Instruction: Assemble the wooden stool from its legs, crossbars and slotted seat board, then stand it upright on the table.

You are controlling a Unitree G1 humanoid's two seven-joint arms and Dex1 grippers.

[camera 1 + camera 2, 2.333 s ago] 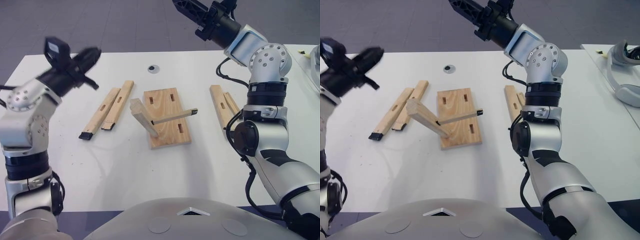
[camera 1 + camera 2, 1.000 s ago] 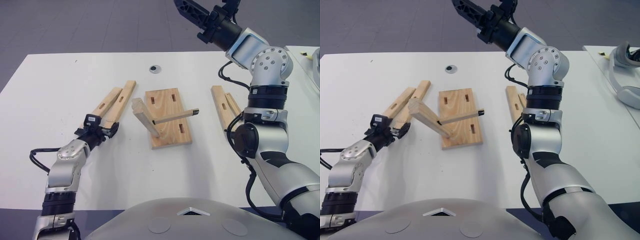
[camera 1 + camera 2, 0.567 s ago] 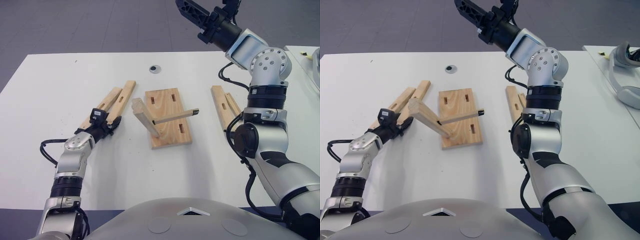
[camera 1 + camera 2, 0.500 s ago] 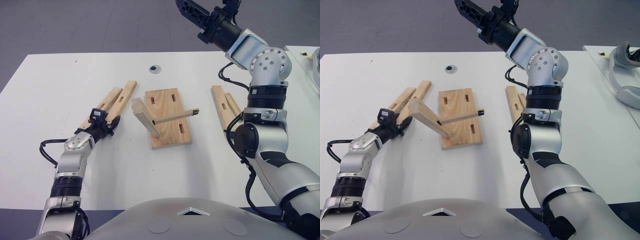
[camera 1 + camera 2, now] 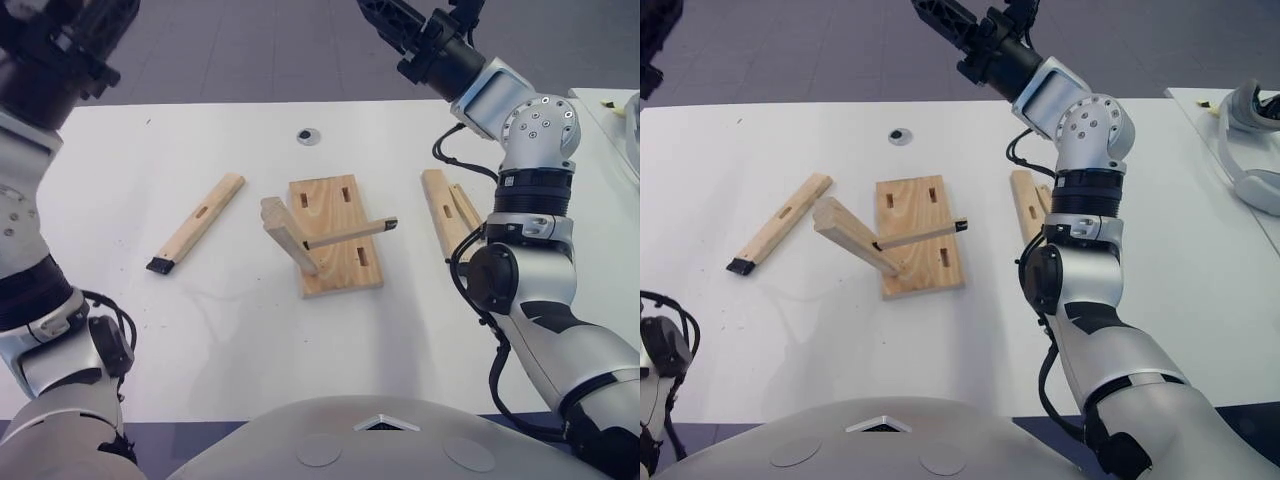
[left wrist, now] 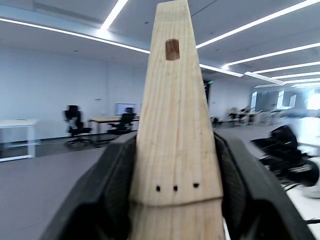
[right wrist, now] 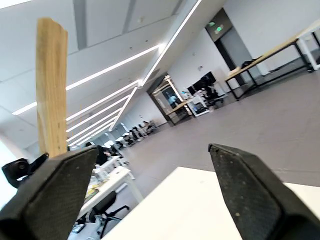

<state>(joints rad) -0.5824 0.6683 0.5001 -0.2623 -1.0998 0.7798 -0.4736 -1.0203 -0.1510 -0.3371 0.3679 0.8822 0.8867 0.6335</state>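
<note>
The slotted seat board lies flat mid-table. One leg stands tilted in a slot of it, and a thin crossbar sticks out of that leg over the board. A single loose leg lies to the board's left, and two more wooden pieces lie to its right. My left gripper is raised high at the far left, shut on a wooden leg that points up between its fingers. High over the table's far edge, my right gripper stands open and holds nothing.
The white table has bare room in front of the board. A small round grommet sits near the far edge. A grey and white device lies on a neighbouring table at the right.
My left gripper was down at the pair of legs left of the board; it has risen high to the far left with one leg in it. One leg remains there. The right arm barely moved.
</note>
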